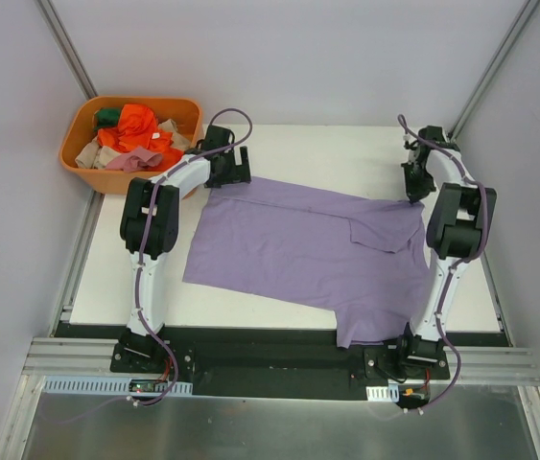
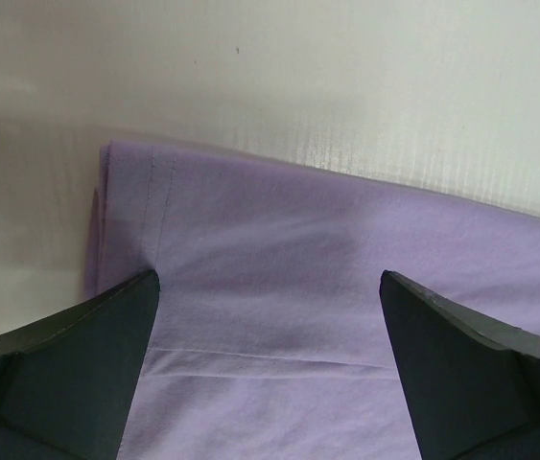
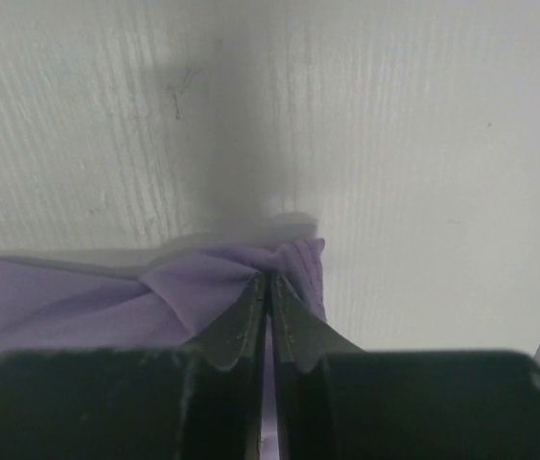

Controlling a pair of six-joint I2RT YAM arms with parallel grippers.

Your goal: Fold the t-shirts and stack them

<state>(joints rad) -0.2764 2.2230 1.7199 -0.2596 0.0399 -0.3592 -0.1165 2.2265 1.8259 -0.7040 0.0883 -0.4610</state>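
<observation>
A white table top [image 1: 346, 153] fills the middle of the booth. In the close views its surface looks faintly ribbed, with a few small dark scuffs. Pale grey walls [image 1: 298, 57] close it in at the back and on both sides, and slanted metal posts [image 1: 65, 48] run up the two back corners. A black strip [image 1: 270, 355] lies along the table's near edge, set on a silver rail [image 1: 68, 356]. Nearer than that is a dull metal sheet [image 1: 279, 426]. The light is soft and even, and the shadows are weak.
</observation>
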